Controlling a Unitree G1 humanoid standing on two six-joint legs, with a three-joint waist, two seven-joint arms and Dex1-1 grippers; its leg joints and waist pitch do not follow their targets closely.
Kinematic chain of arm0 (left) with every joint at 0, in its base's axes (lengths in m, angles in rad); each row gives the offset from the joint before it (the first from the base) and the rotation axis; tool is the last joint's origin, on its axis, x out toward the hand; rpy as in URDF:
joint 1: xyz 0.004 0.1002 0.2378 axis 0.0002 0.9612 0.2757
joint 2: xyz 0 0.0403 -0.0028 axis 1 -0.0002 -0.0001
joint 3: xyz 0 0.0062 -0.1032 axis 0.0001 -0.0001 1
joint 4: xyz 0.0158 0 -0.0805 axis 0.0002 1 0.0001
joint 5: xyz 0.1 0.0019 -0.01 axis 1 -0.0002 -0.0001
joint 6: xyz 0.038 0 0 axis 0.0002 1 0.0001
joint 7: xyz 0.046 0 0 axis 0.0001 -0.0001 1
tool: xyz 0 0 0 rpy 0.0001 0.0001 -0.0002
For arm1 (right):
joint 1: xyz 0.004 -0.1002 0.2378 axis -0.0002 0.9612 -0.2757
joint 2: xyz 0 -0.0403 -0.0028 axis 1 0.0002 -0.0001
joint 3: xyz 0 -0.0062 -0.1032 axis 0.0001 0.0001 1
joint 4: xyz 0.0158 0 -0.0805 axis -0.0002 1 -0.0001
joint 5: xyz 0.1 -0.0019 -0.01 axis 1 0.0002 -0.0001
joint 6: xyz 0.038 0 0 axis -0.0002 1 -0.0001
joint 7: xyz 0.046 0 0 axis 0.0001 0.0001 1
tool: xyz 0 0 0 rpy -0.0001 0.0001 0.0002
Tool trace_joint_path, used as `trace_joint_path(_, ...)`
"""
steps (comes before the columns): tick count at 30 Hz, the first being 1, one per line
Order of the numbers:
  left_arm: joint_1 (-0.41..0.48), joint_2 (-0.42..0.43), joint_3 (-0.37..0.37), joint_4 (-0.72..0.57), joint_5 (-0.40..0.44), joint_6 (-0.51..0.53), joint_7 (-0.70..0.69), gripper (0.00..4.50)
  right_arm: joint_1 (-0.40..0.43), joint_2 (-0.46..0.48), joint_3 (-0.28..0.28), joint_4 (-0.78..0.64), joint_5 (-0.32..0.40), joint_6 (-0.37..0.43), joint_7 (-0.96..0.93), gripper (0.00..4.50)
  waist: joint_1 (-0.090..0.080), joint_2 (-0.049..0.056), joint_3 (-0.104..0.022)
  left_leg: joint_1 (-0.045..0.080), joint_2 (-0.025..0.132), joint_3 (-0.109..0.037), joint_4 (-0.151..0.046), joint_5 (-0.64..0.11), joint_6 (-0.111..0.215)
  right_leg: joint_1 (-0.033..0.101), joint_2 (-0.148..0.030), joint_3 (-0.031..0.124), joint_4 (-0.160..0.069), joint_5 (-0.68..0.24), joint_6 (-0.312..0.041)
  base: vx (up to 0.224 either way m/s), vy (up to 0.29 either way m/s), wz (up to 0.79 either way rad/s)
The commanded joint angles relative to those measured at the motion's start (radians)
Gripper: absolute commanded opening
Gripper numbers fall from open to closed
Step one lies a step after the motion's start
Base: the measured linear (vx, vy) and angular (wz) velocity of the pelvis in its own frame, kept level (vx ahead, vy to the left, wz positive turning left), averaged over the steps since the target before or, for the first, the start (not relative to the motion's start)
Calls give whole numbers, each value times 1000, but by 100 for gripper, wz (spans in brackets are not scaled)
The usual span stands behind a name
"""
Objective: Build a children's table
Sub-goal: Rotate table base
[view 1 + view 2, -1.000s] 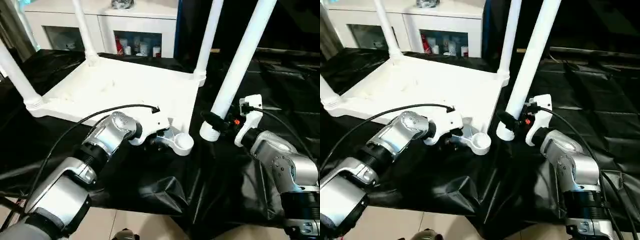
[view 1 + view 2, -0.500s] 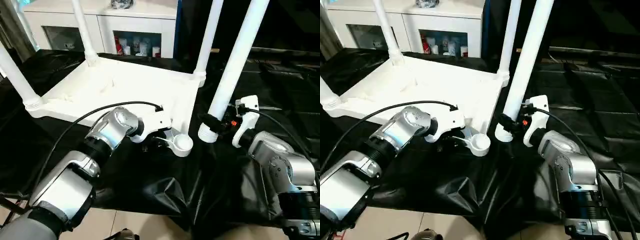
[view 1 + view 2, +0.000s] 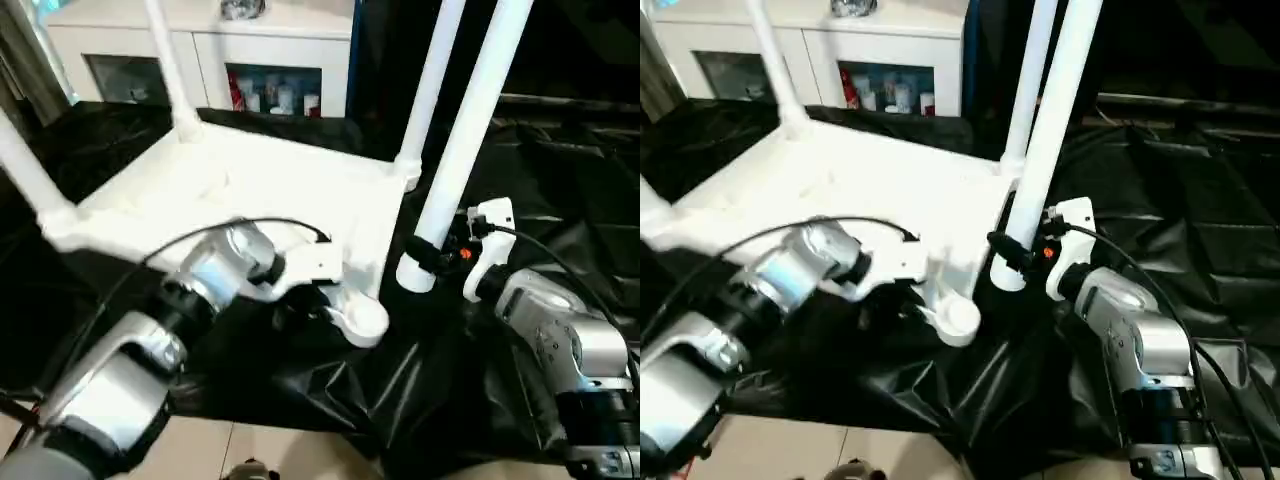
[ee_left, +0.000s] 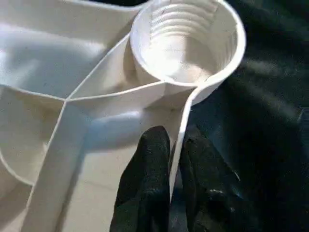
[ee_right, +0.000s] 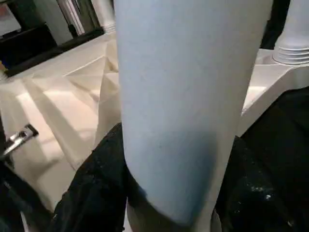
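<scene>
Black-draped work table (image 3: 560,160) carries the upturned tabletop (image 3: 250,180). Your right gripper (image 3: 1012,252) is clamped on the fourth leg (image 3: 462,140), long axis near upright, foot just beside the empty corner socket (image 4: 186,38). Your left gripper (image 4: 176,159) pinches the tabletop rim at that socket, pulling it toward the table's front edge.

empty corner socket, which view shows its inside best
The left wrist view: it looks straight into the empty corner socket, showing its ribbed inner wall, with the left gripper pinching the tabletop's rim just below. The eye views show it only as a small open ring from outside.
</scene>
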Motion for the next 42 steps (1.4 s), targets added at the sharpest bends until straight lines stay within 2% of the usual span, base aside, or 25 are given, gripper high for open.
trace_joint_path(1,40,-9,45,-30,-34,87,59,20,-4,3,-4,-32,4,-11,0,191,2,-7,-73,12,40,-16,-71,-242,16,68,-77,53,-75,-331,-164,0,0,0)
trace_joint_path(2,62,-17,68,-63,-42,141,88,20,-3,5,-7,-35,6,-8,-2,191,1,-8,-73,13,38,-15,-70,-241,19,66,-77,52,-78,-343,-160,0,0,0)
trace_joint_path(6,92,-26,89,-106,-30,217,132,10,-2,6,-8,-36,8,-5,-3,191,-7,-8,-69,13,34,-16,-71,-257,23,64,-73,48,-90,-426,-123,0,0,0)
trace_joint_path(7,93,-26,90,-106,-29,219,133,8,-2,6,-8,-36,8,-5,-3,191,-14,-7,-67,16,32,-17,-72,-275,21,62,-71,44,-97,-472,-101,0,0,0)
trace_joint_path(10,111,-38,104,-120,-8,249,204,3,-7,8,-10,-33,10,0,-5,191,-27,-11,-63,20,29,-18,-72,-310,20,58,-69,38,-109,-538,-73,0,0,0)
trace_joint_path(14,130,-63,127,-157,16,287,310,1,-14,10,-16,-24,11,3,-7,191,-42,-10,-64,21,27,-20,-72,-313,27,58,-66,31,-118,-558,-51,0,0,0)
trace_joint_path(19,129,-79,154,-155,16,249,386,0,-19,15,-17,-17,6,4,-19,191,-46,-11,-69,15,28,-20,-74,-280,40,64,-66,32,-113,-496,-62,0,0,0)
trace_joint_path(22,130,-94,177,-164,9,266,427,0,-21,15,-18,3,-10,-8,-35,191,-42,-10,-72,16,32,-17,-75,-243,45,63,-66,38,-103,-429,-90,0,0,0)
trace_joint_path(27,141,-118,202,-177,-7,259,474,0,-13,16,-4,3,-43,-42,-51,191,-39,-12,-75,10,33,-15,-73,-189,56,69,-66,43,-89,-331,-127,0,0,0)
trace_joint_path(30,145,-120,202,-176,-16,210,474,0,-11,18,1,4,-52,-52,-56,191,-38,-12,-74,11,33,-14,-73,-190,62,69,-67,43,-91,-335,-130,0,0,0)
trace_joint_path(31,152,-117,195,-176,-19,135,471,0,-11,20,4,7,-56,-55,-62,191,-38,-12,-73,11,33,-15,-74,-199,61,68,-67,42,-94,-350,-126,0,0,0)
trace_joint_path(32,155,-114,192,-171,-25,91,453,30,-12,22,4,11,-57,-55,-66,191,-38,-11,-73,11,32,-16,-75,-211,60,68,-68,41,-98,-372,-114,0,0,0)
trace_joint_path(34,159,-117,214,-167,-50,101,431,60,-15,25,4,17,-54,-55,-68,191,-38,-10,-72,16,34,-15,-76,-225,53,65,-67,42,-99,-388,-109,0,0,0)
trace_joint_path(36,162,-118,229,-168,-67,112,421,59,-12,27,5,12,-52,-54,-67,191,-36,-8,-71,19,35,-15,-77,-241,47,62,-69,42,-101,-405,-110,0,0,0)
trace_joint_path(37,165,-118,239,-168,-79,117,413,87,-10,30,5,9,-53,-53,-66,191,-34,-9,-69,19,35,-14,-78,-251,43,62,-68,42,-102,-416,-107,0,0,0)
trace_joint_path(42,153,-93,253,-108,-62,64,434,105,-5,33,9,3,-53,-54,-54,191,-26,-8,-69,22,35,-15,-80,-260,37,59,-68,43,-104,-427,-86,0,0,0)
